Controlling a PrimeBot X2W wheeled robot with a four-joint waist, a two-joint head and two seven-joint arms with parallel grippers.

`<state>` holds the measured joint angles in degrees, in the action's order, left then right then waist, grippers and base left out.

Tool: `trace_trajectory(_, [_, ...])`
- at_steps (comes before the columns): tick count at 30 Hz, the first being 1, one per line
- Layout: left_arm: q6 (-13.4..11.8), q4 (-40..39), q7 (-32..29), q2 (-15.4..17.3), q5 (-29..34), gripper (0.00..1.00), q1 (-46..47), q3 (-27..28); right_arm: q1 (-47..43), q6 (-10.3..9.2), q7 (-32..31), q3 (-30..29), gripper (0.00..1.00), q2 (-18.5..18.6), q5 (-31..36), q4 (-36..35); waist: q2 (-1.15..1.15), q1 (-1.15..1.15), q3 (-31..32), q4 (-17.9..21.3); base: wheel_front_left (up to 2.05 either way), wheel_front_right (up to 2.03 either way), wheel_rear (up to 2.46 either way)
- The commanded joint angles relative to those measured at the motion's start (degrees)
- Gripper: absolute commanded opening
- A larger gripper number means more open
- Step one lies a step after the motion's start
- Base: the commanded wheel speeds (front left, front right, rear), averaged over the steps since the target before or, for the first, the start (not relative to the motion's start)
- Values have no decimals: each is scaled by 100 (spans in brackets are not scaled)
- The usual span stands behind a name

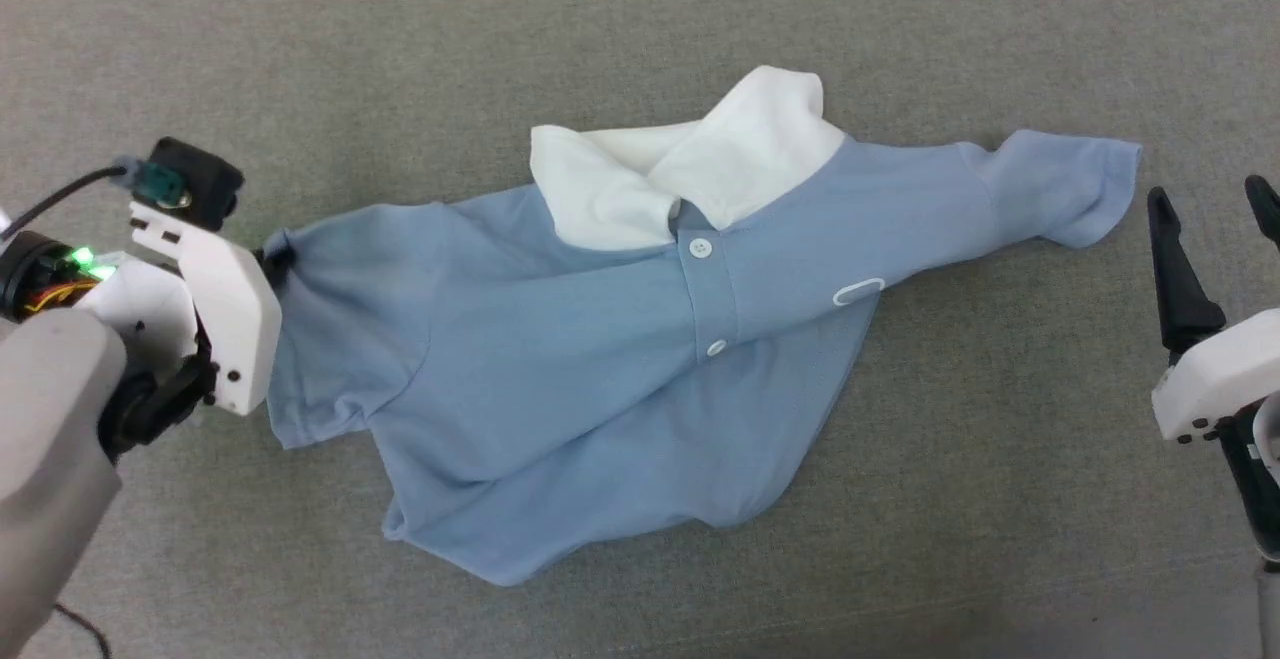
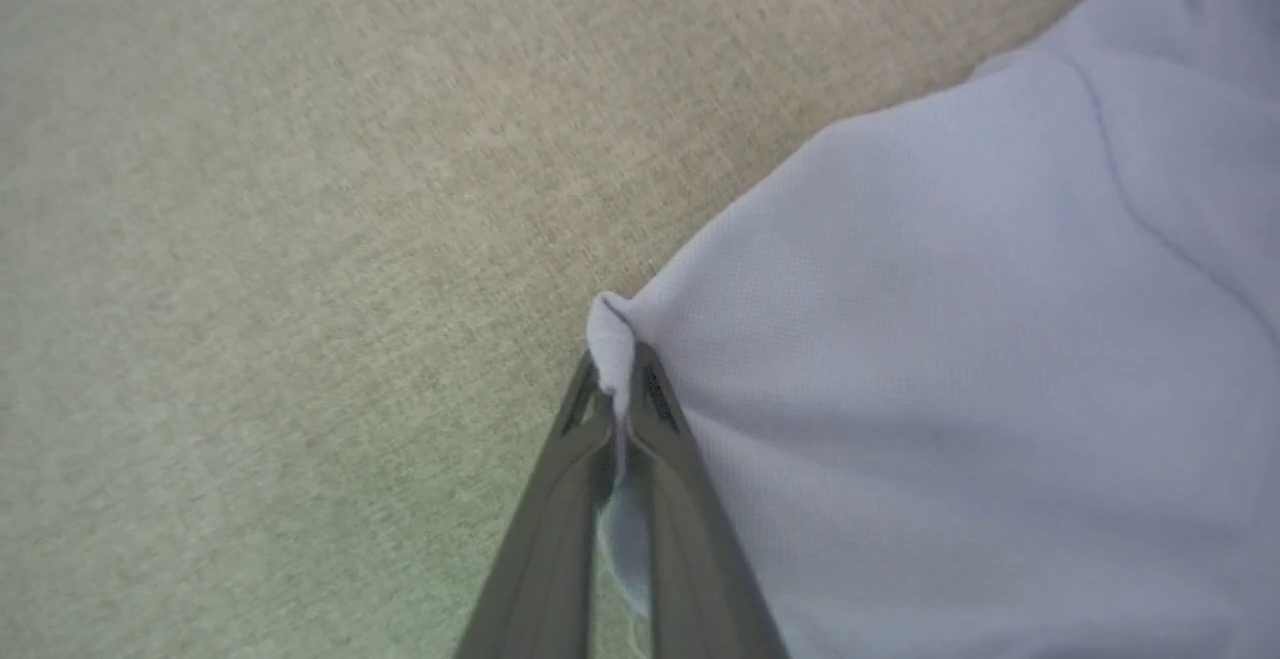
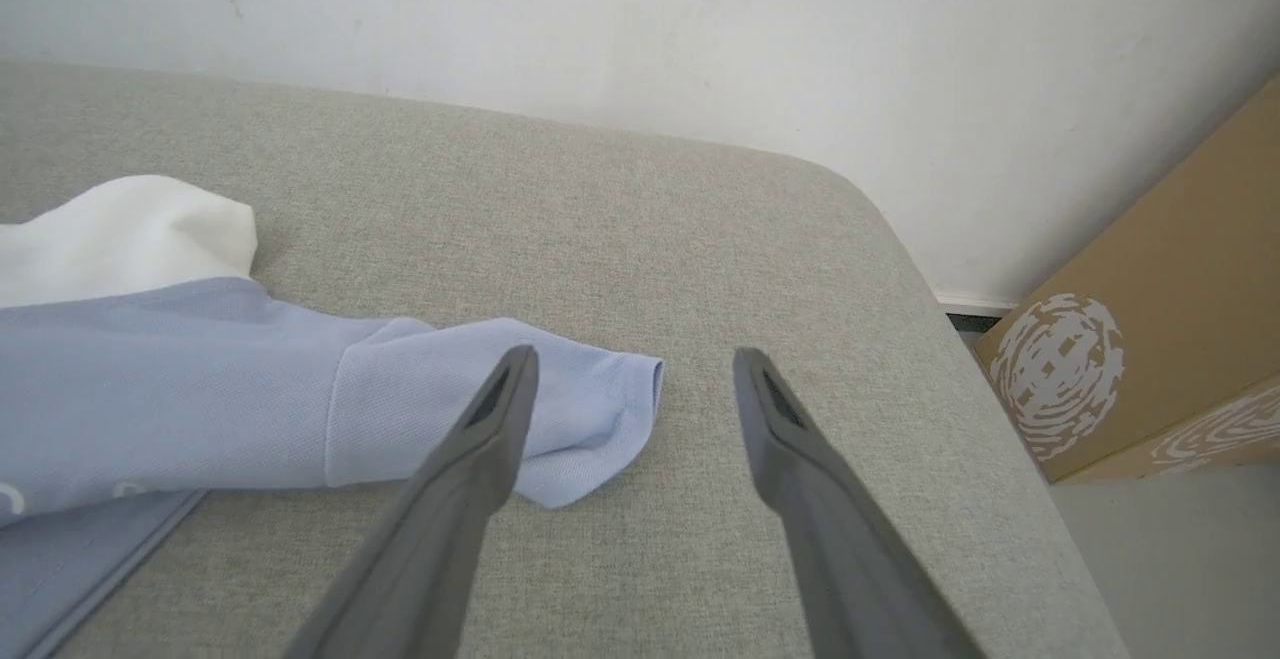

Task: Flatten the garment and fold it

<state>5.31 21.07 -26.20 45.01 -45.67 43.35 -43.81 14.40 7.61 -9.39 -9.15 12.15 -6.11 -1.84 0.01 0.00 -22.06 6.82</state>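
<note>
The garment, a light blue polo shirt with a white collar and white buttons, lies crumpled and twisted across the grey surface, one sleeve stretched out to the right. My left gripper is shut on the edge of the left sleeve; in the left wrist view a pinch of blue fabric sticks out between the closed fingertips. My right gripper stands open just beside the right sleeve's cuff, its left finger clear of the cloth, nothing held. It also appears at the head view's right edge.
The grey padded surface has a rounded corner and edge near my right gripper. Beyond it stand a white wall and a brown cardboard box on the floor.
</note>
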Motion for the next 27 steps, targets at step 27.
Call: trace_trajectory(27, [-1499,-2190,2077,-296,933,0,-593,210,1271,-12,-2626,707,100,1614,-714,2348,-1,0,74,-1209,0,0,0])
